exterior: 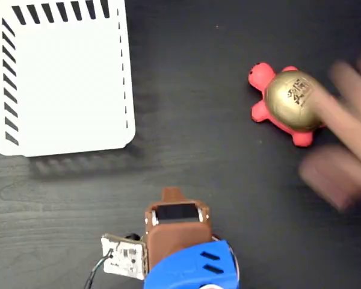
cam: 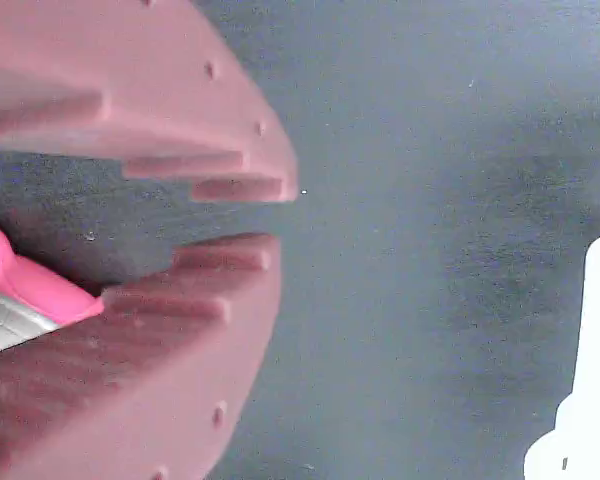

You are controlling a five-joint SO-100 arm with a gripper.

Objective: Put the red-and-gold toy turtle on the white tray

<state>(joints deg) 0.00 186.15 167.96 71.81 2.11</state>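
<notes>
The red-and-gold toy turtle (exterior: 287, 101) lies on the dark table at the right of the fixed view, its head pointing up-left. A person's blurred hand (exterior: 343, 138) is at its right side, touching or just off the shell. The white tray (exterior: 63, 78) sits at the upper left with nothing in it, and a corner of the tray (cam: 592, 380) shows at the right edge of the wrist view. My gripper (exterior: 173, 195) is folded in at the bottom centre, far from both. In the wrist view my gripper (cam: 275, 215) has its jaws nearly together, with bare table and, at the left edge, part of the turtle between them.
The brown and blue arm body (exterior: 183, 253) with a small circuit board (exterior: 123, 256) fills the bottom centre. Dark wood-grain table (exterior: 192, 90) lies between the tray and the turtle.
</notes>
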